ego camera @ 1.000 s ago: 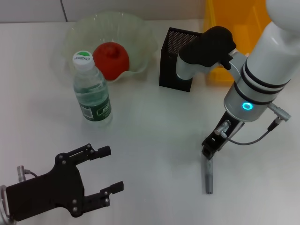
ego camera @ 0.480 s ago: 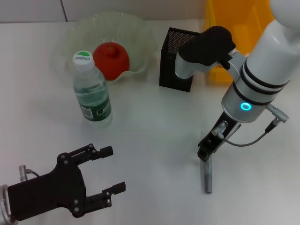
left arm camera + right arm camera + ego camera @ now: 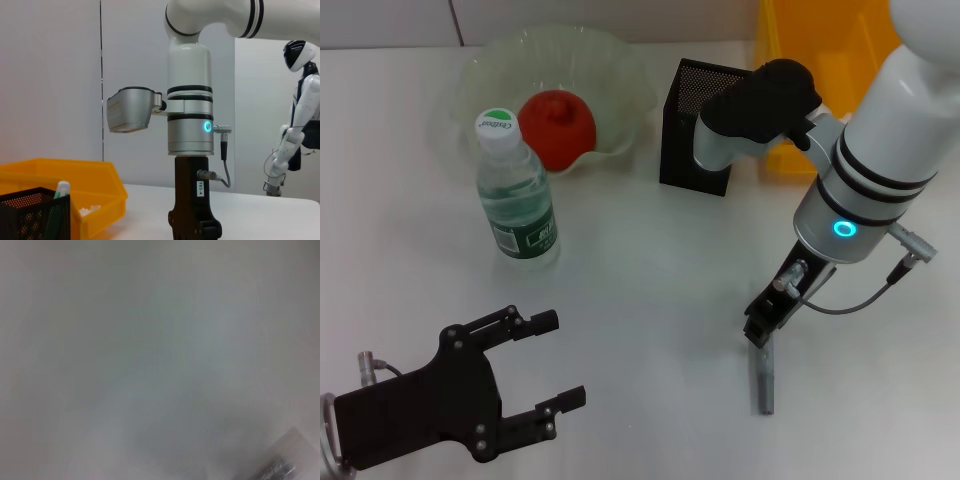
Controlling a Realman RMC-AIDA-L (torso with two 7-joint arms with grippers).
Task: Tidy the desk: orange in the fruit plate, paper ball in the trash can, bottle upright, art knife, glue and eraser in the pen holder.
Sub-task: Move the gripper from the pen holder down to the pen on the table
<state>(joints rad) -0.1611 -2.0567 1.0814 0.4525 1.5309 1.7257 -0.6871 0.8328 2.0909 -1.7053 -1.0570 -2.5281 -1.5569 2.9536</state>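
The orange (image 3: 557, 128) lies in the fruit plate (image 3: 620, 70). In front of the plate the bottle (image 3: 515, 190) stands upright. The black mesh pen holder (image 3: 705, 125) (image 3: 30, 217) has a green stick with a white tip (image 3: 61, 190) in it, perhaps the glue. Something white and crumpled (image 3: 87, 211), likely the paper ball, lies in the yellow trash can (image 3: 820, 60) (image 3: 60, 175). The grey art knife (image 3: 762, 380) lies flat on the table. My right gripper (image 3: 760, 325) (image 3: 192, 225) hangs over its far end. My left gripper (image 3: 562, 358) is open at the near left. The eraser is out of view.
The white table (image 3: 650, 260) runs under everything. The right arm's elbow (image 3: 760, 100) hangs in front of the pen holder and the trash can. Another white robot (image 3: 295, 130) stands far off in the left wrist view.
My right gripper has shifted slightly left over the knife's end. The knife and the left gripper have barely moved.
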